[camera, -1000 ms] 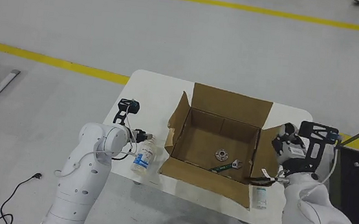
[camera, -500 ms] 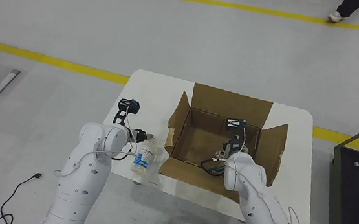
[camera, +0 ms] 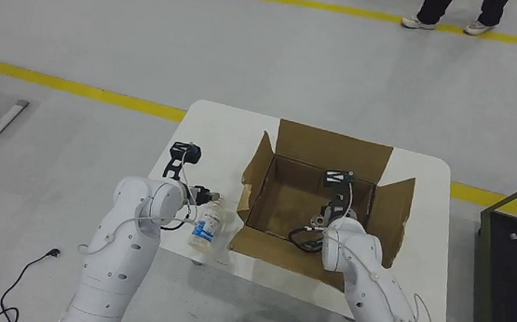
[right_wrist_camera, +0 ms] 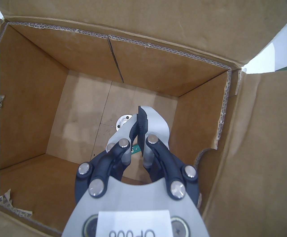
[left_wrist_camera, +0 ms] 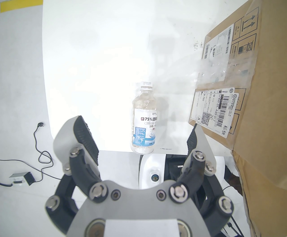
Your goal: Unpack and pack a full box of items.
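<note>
Our right gripper [right_wrist_camera: 138, 125], clenched empty, hung inside the box [right_wrist_camera: 157, 58] over a flange [right_wrist_camera: 122, 120], which we judged still unpacked. Our left gripper [left_wrist_camera: 138, 125] gaped above the bottle [left_wrist_camera: 144, 119], already out.

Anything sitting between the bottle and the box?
Yes, some clear plastic between the bottle and the cardboard box, as seen in the left wrist view.

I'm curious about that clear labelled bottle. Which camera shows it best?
The left wrist view: the bottle shows whole and close on the table. The top view has it small beside the box. The right wrist view looks into the box.
</note>
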Robot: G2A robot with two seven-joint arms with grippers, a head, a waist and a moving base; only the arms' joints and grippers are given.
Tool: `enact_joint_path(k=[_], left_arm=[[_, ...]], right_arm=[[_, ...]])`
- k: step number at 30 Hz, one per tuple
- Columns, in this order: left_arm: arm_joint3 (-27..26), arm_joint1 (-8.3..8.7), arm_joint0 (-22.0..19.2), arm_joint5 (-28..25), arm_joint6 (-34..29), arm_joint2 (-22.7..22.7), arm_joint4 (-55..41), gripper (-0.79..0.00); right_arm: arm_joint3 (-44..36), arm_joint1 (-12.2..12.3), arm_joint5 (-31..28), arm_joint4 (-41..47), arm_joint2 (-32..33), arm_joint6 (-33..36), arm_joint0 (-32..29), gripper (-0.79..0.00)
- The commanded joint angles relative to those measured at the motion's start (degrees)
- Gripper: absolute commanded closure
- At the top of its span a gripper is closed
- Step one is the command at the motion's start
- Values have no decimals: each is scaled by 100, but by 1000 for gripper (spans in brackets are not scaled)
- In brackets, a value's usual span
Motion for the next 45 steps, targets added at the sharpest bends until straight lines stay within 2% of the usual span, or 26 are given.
enact_joint_path(k=[1, 7, 14, 17, 23, 28, 29, 30, 39, 40, 45], left_arm=[[0, 0, 0, 0, 0, 0, 0, -785], [0, 0, 0, 0, 0, 0, 0, -785], [0, 0, 0, 0, 0, 0, 0, -785], [0, 0, 0, 0, 0, 0, 0, -785], [0, 0, 0, 0, 0, 0, 0, -785], [0, 0, 0, 0, 0, 0, 0, -785], [0, 0, 0, 0, 0, 0, 0, -785], [0, 0, 0, 0, 0, 0, 0, -785], [0, 0, 0, 0, 0, 0, 0, -785], [0, 0, 0, 0, 0, 0, 0, -785], [0, 0, 0, 0, 0, 0, 0, -785]], right_arm=[[0, 0, 0, 0, 0, 0, 0, 0], [154, -29, -64, 134, -11, 151, 25, 0], [851, -138, -339, -645, -473, 1924, 834, 0], [1282, -223, -512, -783, -701, 2408, 1226, 0], [2083, -415, -723, -788, -1074, 2901, 1799, 0], [2587, -539, -656, -727, -1163, 2946, 2080, 0], [2634, -550, -655, -728, -1167, 2923, 2102, -197], [2634, -550, -655, -728, -1167, 2923, 2102, -268], [2634, -550, -655, -728, -1167, 2923, 2102, -268], [2630, -549, -665, -720, -1161, 2878, 2084, -785], [2514, -538, -800, -768, -1057, 2577, 1891, -785]])
